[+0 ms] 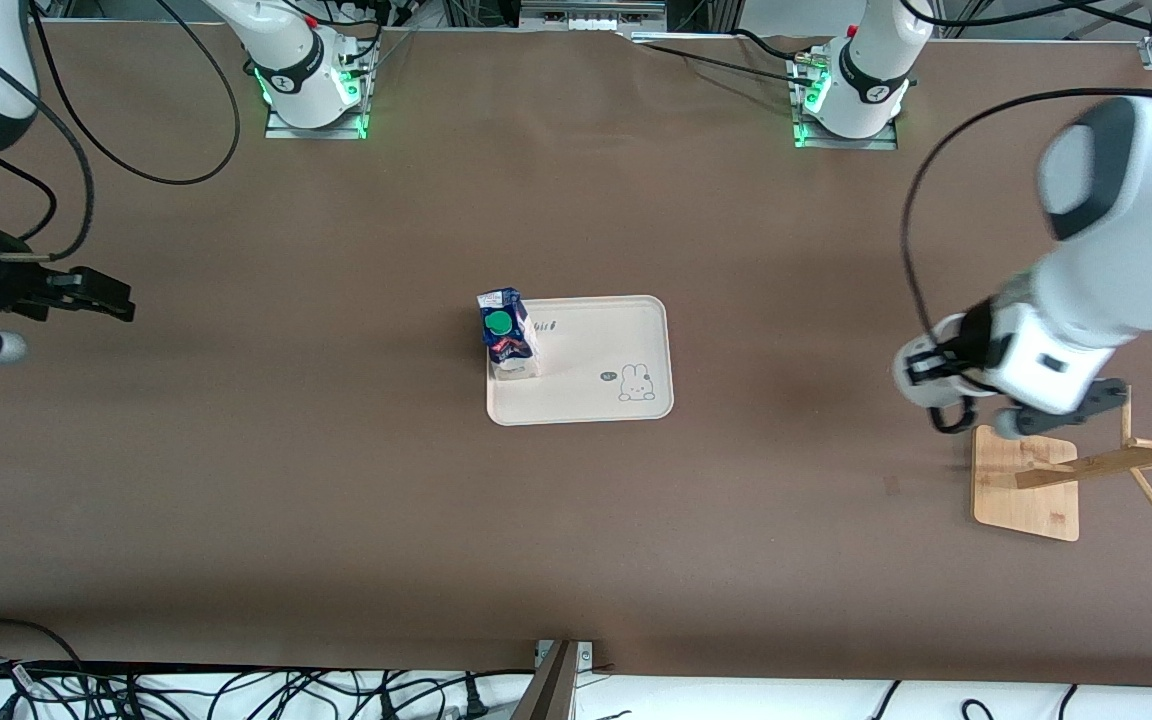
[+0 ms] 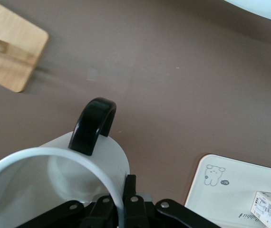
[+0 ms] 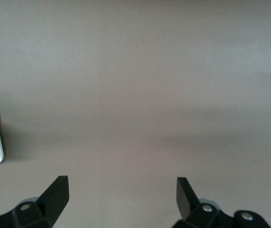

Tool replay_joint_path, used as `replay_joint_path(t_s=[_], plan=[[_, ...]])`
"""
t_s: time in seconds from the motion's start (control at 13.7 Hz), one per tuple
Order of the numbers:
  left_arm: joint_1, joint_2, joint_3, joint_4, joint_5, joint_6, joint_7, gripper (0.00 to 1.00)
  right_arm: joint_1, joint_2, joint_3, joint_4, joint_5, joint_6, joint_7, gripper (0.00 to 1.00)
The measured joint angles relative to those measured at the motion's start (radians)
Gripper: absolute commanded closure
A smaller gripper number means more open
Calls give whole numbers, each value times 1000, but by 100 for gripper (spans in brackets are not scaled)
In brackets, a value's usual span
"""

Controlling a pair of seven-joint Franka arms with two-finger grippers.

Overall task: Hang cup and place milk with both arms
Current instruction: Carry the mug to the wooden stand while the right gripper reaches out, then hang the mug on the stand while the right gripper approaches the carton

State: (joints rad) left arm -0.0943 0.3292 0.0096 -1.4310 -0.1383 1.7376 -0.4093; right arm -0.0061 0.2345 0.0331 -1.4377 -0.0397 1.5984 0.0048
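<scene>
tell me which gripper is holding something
The left gripper: it is shut on the cup, over the table beside the wooden rack. The right gripper is open and empty.

- We are looking at a brown table (image 1: 336, 480) carrying few things.
- A cream tray (image 1: 606, 400) with a rabbit drawing is lying near its middle.
- A wooden rack (image 1: 1026, 485) is standing on its flat base toward the left arm's end, its pegs sticking out sideways.
- Two green-lit arm bases (image 1: 311, 95) are sitting along the edge farthest from the front camera.
</scene>
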Motion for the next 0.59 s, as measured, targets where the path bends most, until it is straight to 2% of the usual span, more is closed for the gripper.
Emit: replay_joint_path(t_s=[0.22,0.59], plan=[[106,0,-1,6,-19,-38,129,100,58,16,2,0,6,0,1,0],[193,2,0,40,-61,-67,162,100,143,62,4,-2,47,0,1,0]])
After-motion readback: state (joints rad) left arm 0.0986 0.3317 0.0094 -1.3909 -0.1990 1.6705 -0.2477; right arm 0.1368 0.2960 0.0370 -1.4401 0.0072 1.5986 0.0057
